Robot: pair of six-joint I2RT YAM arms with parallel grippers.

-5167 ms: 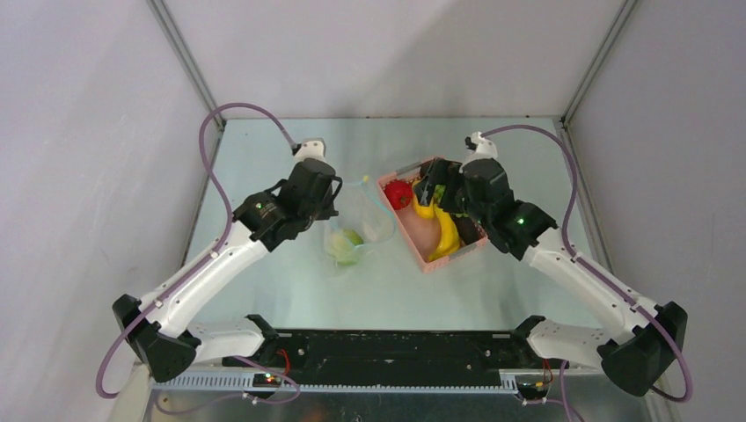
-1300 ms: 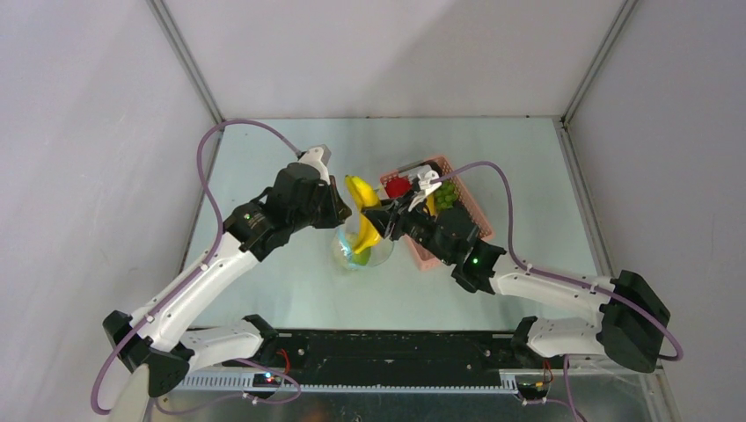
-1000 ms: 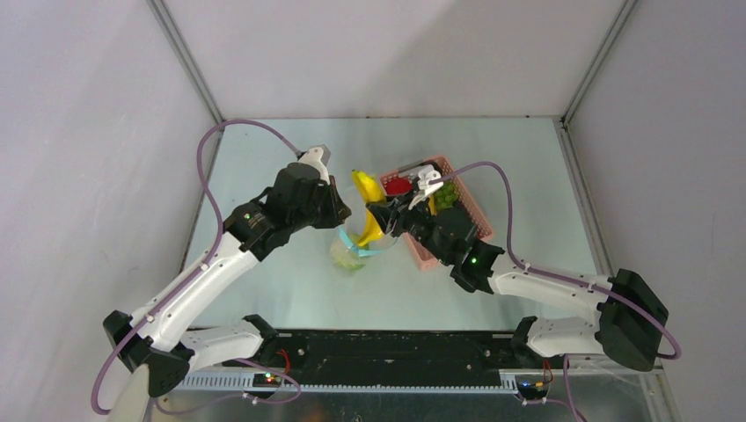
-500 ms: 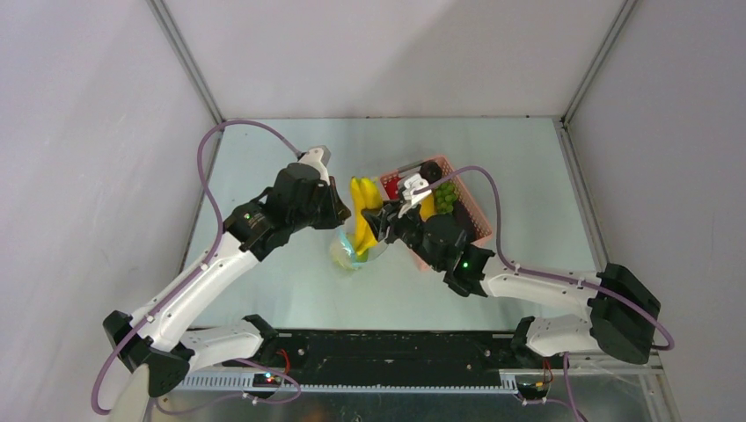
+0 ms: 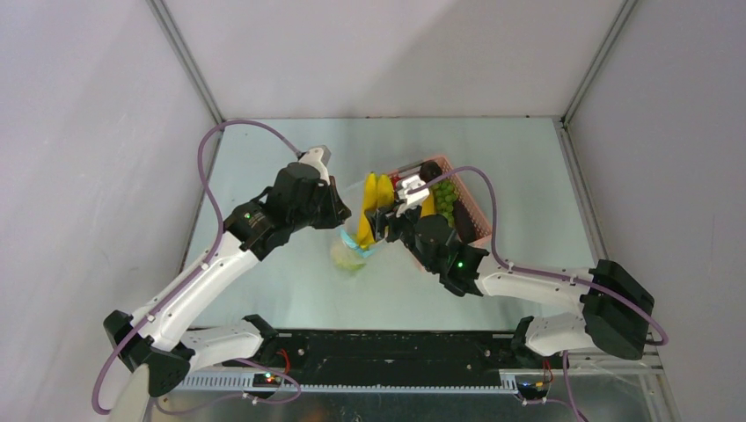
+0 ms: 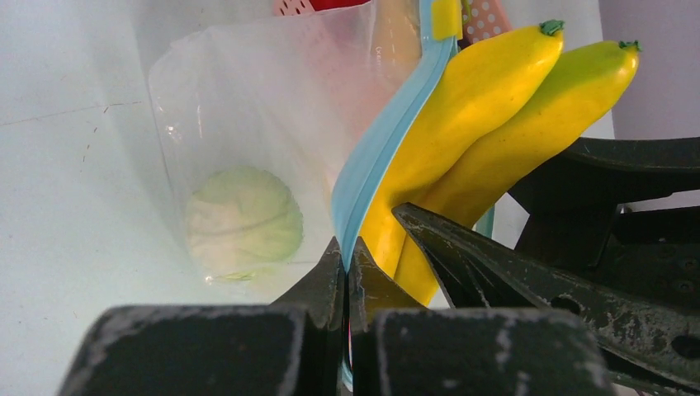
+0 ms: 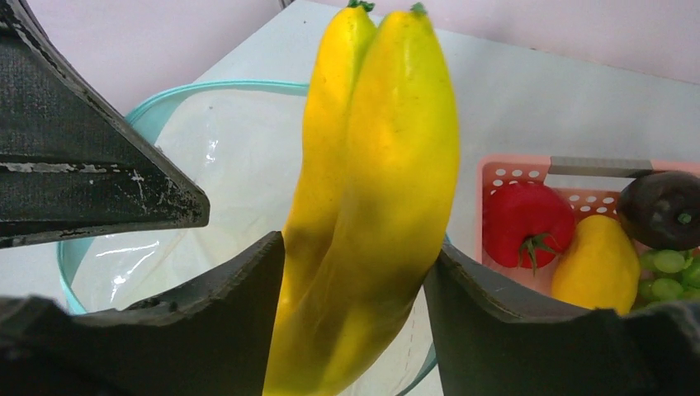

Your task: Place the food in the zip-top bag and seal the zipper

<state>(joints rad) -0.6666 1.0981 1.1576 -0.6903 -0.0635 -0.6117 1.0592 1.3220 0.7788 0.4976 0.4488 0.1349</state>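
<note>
The clear zip-top bag [image 6: 248, 107] hangs from my left gripper [image 6: 347, 247], which is shut on its light blue zipper [image 6: 388, 140]. A pale green cabbage [image 6: 243, 221] lies at the bag's bottom. My right gripper [image 7: 355, 247] holds the yellow banana [image 7: 380, 165] upright, both fingers against it, with its lower end in the bag's open mouth [image 7: 223, 181]. From above, the banana [image 5: 376, 198] stands between the two grippers, just right of the left gripper [image 5: 339, 215].
The pink basket [image 7: 512, 169] stands right of the bag and holds a red tomato [image 7: 528, 221], a yellow piece [image 7: 598, 264], green grapes [image 7: 673, 272] and a dark purple piece [image 7: 664, 206]. The right arm lies low across the table's front right.
The right gripper has shifted the banana slightly right at the bag's mouth. The left gripper has held still on the zipper.
</note>
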